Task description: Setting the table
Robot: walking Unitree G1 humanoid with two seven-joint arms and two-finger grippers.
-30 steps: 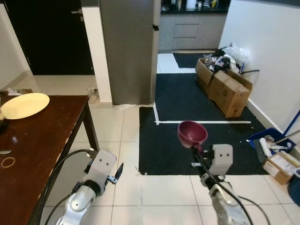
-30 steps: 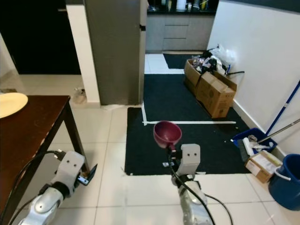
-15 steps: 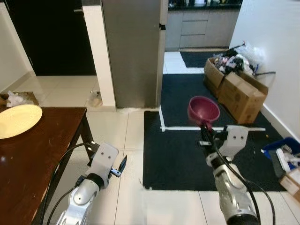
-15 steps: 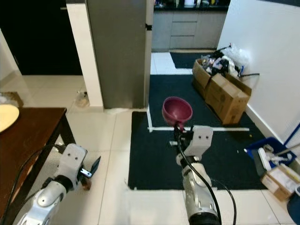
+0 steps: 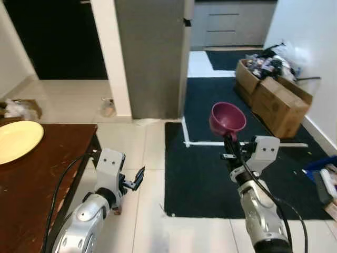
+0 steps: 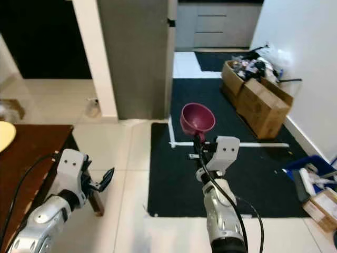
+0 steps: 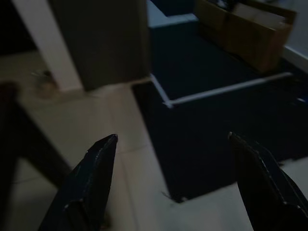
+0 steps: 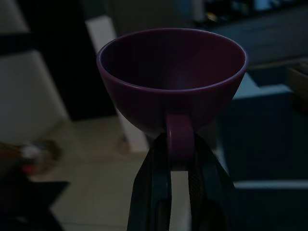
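Your right gripper (image 8: pixel 182 166) has the maroon cup (image 5: pixel 227 117) pinched by its handle, held upright over the black rug (image 5: pixel 210 174), well away from the wooden table (image 5: pixel 37 174). It looks light and rigid but probably slick, and with just 2 fingers on that handle it could swivel, so move gently. Your left gripper (image 7: pixel 173 178) is spread open and empty.
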